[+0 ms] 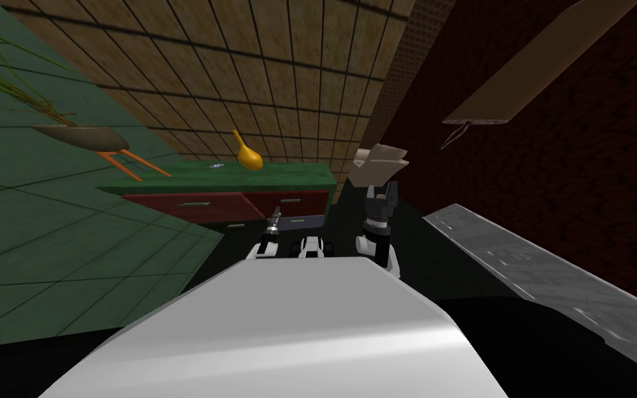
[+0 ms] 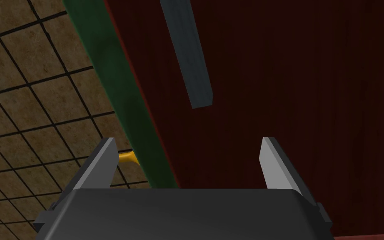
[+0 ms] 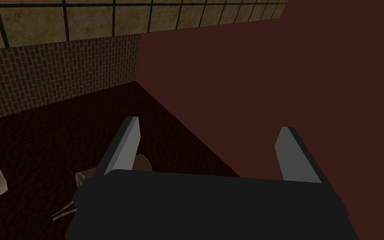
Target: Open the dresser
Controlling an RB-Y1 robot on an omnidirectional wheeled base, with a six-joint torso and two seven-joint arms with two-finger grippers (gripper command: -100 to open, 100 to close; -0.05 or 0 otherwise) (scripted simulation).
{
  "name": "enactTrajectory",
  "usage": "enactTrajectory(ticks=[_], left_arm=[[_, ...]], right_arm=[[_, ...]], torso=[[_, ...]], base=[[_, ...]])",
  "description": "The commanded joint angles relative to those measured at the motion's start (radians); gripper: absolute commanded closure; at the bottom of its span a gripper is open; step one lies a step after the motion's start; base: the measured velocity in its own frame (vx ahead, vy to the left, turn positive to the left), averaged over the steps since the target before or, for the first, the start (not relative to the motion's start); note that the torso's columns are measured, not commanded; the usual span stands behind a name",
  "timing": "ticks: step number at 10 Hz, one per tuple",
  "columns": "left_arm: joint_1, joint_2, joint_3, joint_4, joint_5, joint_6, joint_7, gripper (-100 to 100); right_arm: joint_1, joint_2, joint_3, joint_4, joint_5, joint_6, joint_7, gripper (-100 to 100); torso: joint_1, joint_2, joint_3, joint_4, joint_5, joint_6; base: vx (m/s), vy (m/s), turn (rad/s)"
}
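Nearby, left gripper (image 2: 189, 139) gapes facing dresser (image 2: 291, 83) handle (image 2: 189, 54).

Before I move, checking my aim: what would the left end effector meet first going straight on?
Probably the dark red drawer front, framed by the open left end effector. The grey handle lies just off that line. Depth is unclear.

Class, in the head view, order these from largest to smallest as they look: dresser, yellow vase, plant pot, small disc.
1. dresser
2. plant pot
3. yellow vase
4. small disc
The plant pot may be nearer the camera, so its rank over the vase is unsure.
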Motion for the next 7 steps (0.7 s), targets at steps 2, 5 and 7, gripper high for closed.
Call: enactTrajectory(ticks=[2, 5, 7], left_arm=[[-0.017, 0.027, 0.009, -0.002, 0.003, 0.021, 0.002, -100], [-0.028, -0.041, 0.014, 0.009, 0.006, 0.035, 0.003, -100], [-0.058, -0.039, 0.034, 0.021, 0.009, 0.052, -0.007, -100]], right_arm=[[0.000, 0.000, 0.000, 0.000, 0.000, 0.000, 0.000, 0], [0.000, 0.000, 0.000, 0.000, 0.000, 0.000, 0.000, 0], [0.000, 0.000, 0.000, 0.000, 0.000, 0.000, 0.000, 0]], torso=[[0.001, 0.002, 0.001, 0.001, 0.000, 0.000], [-0.001, 0.004, 0.002, 0.001, 0.000, 0.000], [-0.002, 0.010, 0.006, 0.003, -0.001, 0.000]], base=[[0.133, 0.039, -0.011], [0.131, 0.030, -0.006], [0.014, 0.004, -0.062]])
